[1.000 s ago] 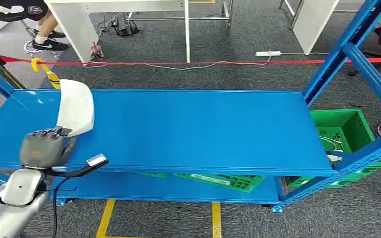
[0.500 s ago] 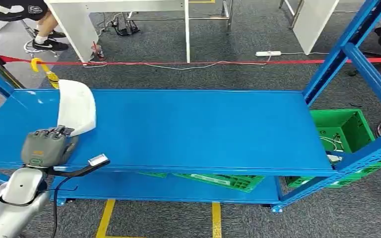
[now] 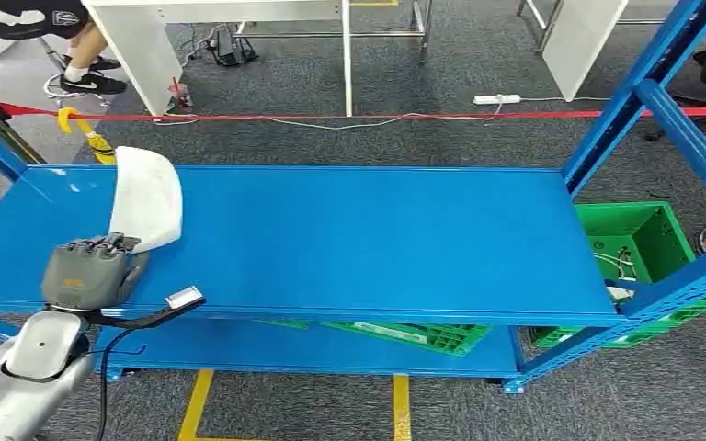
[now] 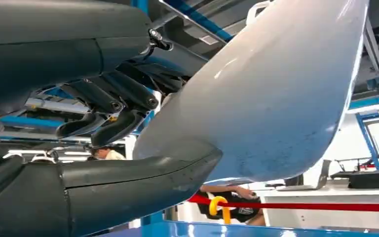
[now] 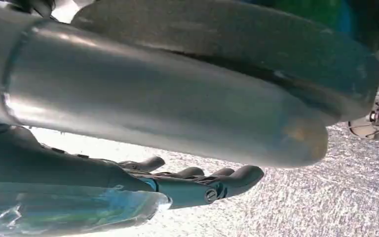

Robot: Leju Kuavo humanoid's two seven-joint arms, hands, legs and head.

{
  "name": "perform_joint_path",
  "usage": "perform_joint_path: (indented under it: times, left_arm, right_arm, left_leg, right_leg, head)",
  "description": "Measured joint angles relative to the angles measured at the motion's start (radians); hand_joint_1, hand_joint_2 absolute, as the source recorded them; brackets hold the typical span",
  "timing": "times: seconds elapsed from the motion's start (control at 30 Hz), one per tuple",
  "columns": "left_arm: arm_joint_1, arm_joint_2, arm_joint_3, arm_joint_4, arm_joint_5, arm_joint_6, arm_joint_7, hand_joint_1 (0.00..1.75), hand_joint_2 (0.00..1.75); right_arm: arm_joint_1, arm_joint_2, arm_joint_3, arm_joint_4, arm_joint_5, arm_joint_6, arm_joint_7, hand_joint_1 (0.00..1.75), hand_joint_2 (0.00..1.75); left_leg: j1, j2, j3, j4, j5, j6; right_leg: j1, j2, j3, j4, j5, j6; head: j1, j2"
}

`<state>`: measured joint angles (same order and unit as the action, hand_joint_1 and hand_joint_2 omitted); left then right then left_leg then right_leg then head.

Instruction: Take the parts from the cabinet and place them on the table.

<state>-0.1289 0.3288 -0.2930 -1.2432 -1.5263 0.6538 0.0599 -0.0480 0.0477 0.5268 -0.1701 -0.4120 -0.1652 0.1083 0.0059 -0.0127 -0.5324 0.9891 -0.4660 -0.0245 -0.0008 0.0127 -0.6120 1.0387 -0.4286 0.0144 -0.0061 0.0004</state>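
A white curved shell part (image 3: 147, 197) stands up from the left end of the blue cabinet shelf (image 3: 358, 239). My left hand (image 3: 90, 272) grips its near end at the shelf's front edge. In the left wrist view the white part (image 4: 276, 89) runs between the thick grey thumb (image 4: 128, 182) and the darker fingers (image 4: 108, 106). My right hand (image 5: 197, 185) hangs low over grey carpet, its fingers stretched out with nothing between them.
A lower blue shelf (image 3: 239, 349) sits below, with green crates (image 3: 404, 333) on it and another green crate (image 3: 634, 241) at the right. Blue uprights (image 3: 643, 87) rise at the right. A red tape line (image 3: 377, 117) crosses the carpet, and a person's feet (image 3: 87, 78) stand beyond it.
My left hand and the white part have shifted slightly to the right along the shelf's left end. Everything else stays put.
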Motion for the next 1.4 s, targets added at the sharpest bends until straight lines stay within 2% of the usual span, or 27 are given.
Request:
perform_joint_path:
  times: [0.1,0.13,0.2,0.3,0.33,0.37,0.43,0.47,0.5,0.53,0.63,0.67,0.7,0.77,0.8,0.83,0.9,0.97,1.0,1.03,1.07,1.13,1.17,1.23,1.3,1.33,1.4]
  left_arm:
    - [-0.001,0.003,-0.002,0.0,-0.001,0.0,0.001,1.75,1.75]
    - [-0.003,0.003,-0.002,0.0,-0.001,0.0,0.001,1.75,1.75]
    - [-0.007,0.003,-0.003,-0.001,-0.001,0.0,0.001,1.75,1.75]
    - [-0.006,0.003,-0.006,-0.001,-0.001,-0.001,0.001,1.75,1.75]
    - [-0.005,0.002,-0.008,-0.001,-0.001,-0.001,0.001,1.75,1.75]
    - [-0.005,0.002,-0.01,-0.001,-0.001,-0.001,0.001,1.75,1.75]
    - [-0.006,0.002,-0.014,-0.001,-0.001,-0.001,0.001,1.75,1.75]
    - [-0.006,0.002,-0.016,-0.001,-0.001,-0.002,0.001,1.75,1.75]
    - [-0.007,0.005,-0.016,-0.001,-0.001,-0.002,0.001,1.75,1.75]
    - [-0.009,0.005,-0.018,-0.001,-0.001,-0.003,0.001,1.75,1.75]
    - [-0.009,0.005,-0.02,-0.001,-0.001,-0.003,0.002,1.75,1.75]
    - [-0.01,0.005,-0.021,-0.002,-0.001,-0.003,0.002,1.75,1.75]
    - [-0.009,0.005,-0.021,-0.002,-0.001,-0.003,0.002,1.75,1.75]
    - [-0.011,0.005,-0.021,-0.001,-0.001,-0.003,0.004,1.75,1.75]
    - [-0.011,0.005,-0.022,-0.001,-0.001,-0.003,0.004,1.75,1.75]
    - [-0.009,0.005,-0.024,-0.001,-0.001,-0.003,0.004,1.75,1.75]
    - [-0.009,0.005,-0.026,-0.001,-0.001,-0.003,0.004,1.75,1.75]
    - [-0.012,0.005,-0.025,-0.002,-0.001,-0.003,0.004,1.75,1.75]
    - [-0.015,0.005,-0.025,-0.002,-0.001,-0.003,0.004,1.75,1.75]
    - [-0.018,0.005,-0.025,-0.002,-0.001,-0.003,0.004,1.75,1.75]
    - [-0.018,0.006,-0.025,-0.002,-0.001,-0.002,0.004,1.75,1.75]
    - [-0.016,0.006,-0.025,-0.002,-0.001,-0.003,0.004,1.75,1.75]
    - [-0.017,0.005,-0.026,-0.002,-0.001,-0.003,0.004,1.75,1.75]
    - [-0.017,0.005,-0.026,-0.003,-0.001,-0.003,0.004,1.75,1.75]
    - [-0.016,0.005,-0.027,-0.003,-0.001,-0.004,0.004,1.75,1.75]
    - [-0.014,0.005,-0.027,-0.003,-0.001,-0.004,0.004,1.75,1.75]
    - [-0.01,0.005,-0.027,-0.003,-0.001,-0.005,0.004,1.75,1.75]
  right_arm:
    - [0.0,0.0,0.0,0.0,0.0,0.0,0.0,0.0,0.0]
    - [0.0,0.0,0.0,0.0,0.0,0.0,0.0,0.0,0.0]
    - [-0.001,0.0,0.001,0.0,0.0,-0.001,0.0,0.0,0.0]
    - [-0.001,-0.001,0.002,0.0,0.0,-0.001,0.0,0.0,0.0]
    - [-0.001,-0.001,0.002,0.0,0.0,-0.002,0.0,0.0,0.0]
    - [-0.001,-0.001,0.002,0.0,0.0,-0.002,0.0,0.0,0.0]
    - [-0.001,-0.002,0.002,0.0,0.0,0.0,0.0,0.0,0.0]
    - [-0.002,-0.002,0.002,0.0,0.0,0.009,0.0,0.0,0.0]
    - [-0.005,0.0,0.004,0.0,0.001,0.015,0.0,0.0,0.0]
    - [-0.005,-0.001,0.006,-0.001,0.001,0.016,0.0,0.0,0.0]
    - [-0.004,-0.001,0.007,-0.001,0.0,0.027,-0.001,0.0,0.0]
    - [-0.003,-0.002,0.007,-0.001,0.0,0.03,0.001,0.0,0.0]
    - [-0.003,-0.002,0.007,-0.001,0.0,0.035,0.001,0.0,0.0]
    - [-0.005,-0.003,0.007,-0.002,-0.002,0.039,0.001,0.0,0.0]
    - [-0.004,-0.003,0.007,-0.002,-0.002,0.04,0.001,0.0,0.0]
    - [-0.004,-0.003,0.007,-0.001,-0.002,0.04,0.001,0.0,0.0]
    - [-0.003,-0.003,0.007,-0.001,-0.002,0.041,0.001,0.0,0.0]
    - [-0.005,-0.003,0.007,-0.002,-0.002,0.042,0.001,0.0,0.0]
    - [-0.005,-0.003,0.007,-0.002,-0.002,0.042,0.001,0.0,0.0]
    - [-0.005,-0.003,0.007,-0.002,-0.002,0.042,0.001,0.0,0.0]
    - [-0.005,-0.003,0.007,-0.002,-0.002,0.042,0.001,0.0,0.0]
    - [-0.002,-0.003,0.007,-0.002,-0.003,0.043,0.001,0.0,0.0]
    - [0.001,-0.006,0.007,-0.001,-0.003,0.043,0.001,0.0,0.0]
    - [0.0,-0.006,0.007,-0.001,-0.003,0.045,-0.001,0.0,0.0]
    - [-0.001,-0.008,0.007,-0.001,-0.003,0.045,0.0,0.0,0.0]
    - [-0.001,-0.008,0.007,-0.001,-0.003,0.045,0.0,0.0,0.0]
    - [-0.002,-0.008,0.007,-0.001,-0.004,0.045,0.0,0.0,0.0]
  left_leg:
    - [-0.005,0.0,-0.001,0.0,0.009,0.011]
    - [0.003,0.001,0.001,-0.018,0.021,0.016]
    - [0.012,0.007,0.003,-0.031,0.034,0.022]
    - [0.015,0.011,-0.004,-0.03,0.035,0.02]
    - [0.018,0.011,-0.005,-0.029,0.036,0.018]
    - [0.021,0.011,-0.006,-0.028,0.037,0.016]
    - [0.031,0.011,-0.007,-0.022,0.035,0.005]
    - [0.035,0.011,-0.008,-0.015,0.032,-0.005]
    - [0.029,0.01,-0.016,-0.013,0.032,-0.017]
    - [0.027,0.009,-0.021,-0.006,0.035,-0.024]
    - [0.031,0.007,-0.027,-0.005,0.047,-0.04]
    - [0.034,0.009,-0.032,0.001,0.032,-0.043]
    - [0.032,0.01,-0.047,0.032,-0.006,-0.042]
    - [0.026,0.01,-0.11,0.19,-0.106,-0.041]
    - [0.024,0.01,-0.138,0.268,-0.141,-0.039]
    - [0.022,0.01,-0.148,0.311,-0.151,-0.036]
    - [0.018,0.01,-0.111,0.273,-0.102,-0.026]
    - [0.011,0.01,-0.007,0.116,-0.034,-0.012]
    - [0.008,0.01,0.042,0.045,-0.046,-0.007]
    - [0.004,0.009,0.061,0.0,-0.055,-0.006]
    - [0.002,0.009,0.05,0.001,-0.052,-0.005]
    - [-0.002,0.01,0.041,0.0,-0.038,0.009]
    - [0.006,0.012,0.033,-0.007,-0.021,0.018]
    - [0.005,0.012,0.011,-0.007,-0.001,0.031]
    - [0.004,0.013,-0.017,-0.006,0.021,0.033]
    - [0.003,0.012,-0.032,-0.005,0.032,0.033]
    - [0.002,0.012,-0.059,-0.004,0.053,0.031]
  right_leg:
    - [-0.004,0.0,0.003,-0.009,0.011,0.013]
    - [0.003,0.002,0.004,-0.012,0.014,0.018]
    - [0.002,-0.002,-0.021,0.032,-0.039,0.028]
    - [-0.009,-0.003,-0.107,0.258,-0.146,0.043]
    - [-0.012,-0.003,-0.114,0.282,-0.144,0.049]
    - [-0.014,-0.004,-0.097,0.26,-0.121,0.054]
    - [-0.022,-0.006,-0.012,0.11,-0.041,0.064]
    - [-0.029,-0.008,0.034,0.022,-0.023,0.073]
    - [-0.018,-0.001,0.061,0.007,-0.044,0.075]
    - [-0.02,0.003,0.048,0.007,-0.038,0.053]
    - [-0.018,0.004,0.032,0.015,-0.036,0.027]
    - [-0.021,0.002,0.028,0.013,-0.031,0.013]
    - [-0.019,0.002,0.021,0.013,-0.025,0.004]
    - [-0.014,0.0,-0.001,0.013,-0.013,-0.014]
    - [-0.01,-0.002,-0.012,0.013,-0.005,-0.017]
    - [-0.006,-0.002,-0.022,0.013,0.002,-0.019]
    - [-0.002,-0.002,-0.041,0.013,0.018,-0.019]
    - [-0.001,-0.002,-0.058,0.013,0.037,-0.015]
    - [0.001,-0.001,-0.064,0.014,0.045,-0.01]
    - [0.005,0.0,-0.07,0.015,0.053,-0.004]
    - [0.005,-0.001,-0.071,0.01,0.065,0.003]
    - [0.001,-0.002,-0.069,-0.006,0.086,0.016]
    - [-0.001,-0.002,-0.076,-0.004,0.084,0.022]
    - [-0.001,-0.004,-0.103,0.068,-0.027,0.031]
    - [-0.001,-0.004,-0.134,0.221,-0.13,0.036]
    - [-0.001,-0.004,-0.14,0.28,-0.145,0.038]
    - [-0.001,-0.004,-0.098,0.279,-0.099,0.036]
  head:
    - [-0.001,0.0]
    - [-0.001,0.0]
    - [0.009,0.0]
    - [0.012,0.0]
    - [0.011,0.0]
    - [0.011,0.0]
    - [0.011,0.0]
    - [0.013,0.0]
    - [0.019,0.0]
    - [0.021,0.0]
    - [0.016,0.0]
    - [0.015,0.0]
    - [0.013,0.0]
    - [0.011,0.0]
    - [0.011,0.0]
    - [0.011,0.0]
    - [0.011,0.0]
    - [0.011,0.0]
    - [0.01,0.0]
    - [0.013,0.0]
    - [0.013,0.0]
    - [0.013,0.0]
    - [0.011,0.0]
    - [0.016,0.0]
    - [0.015,0.0]
    - [0.016,0.0]
    - [0.016,0.0]
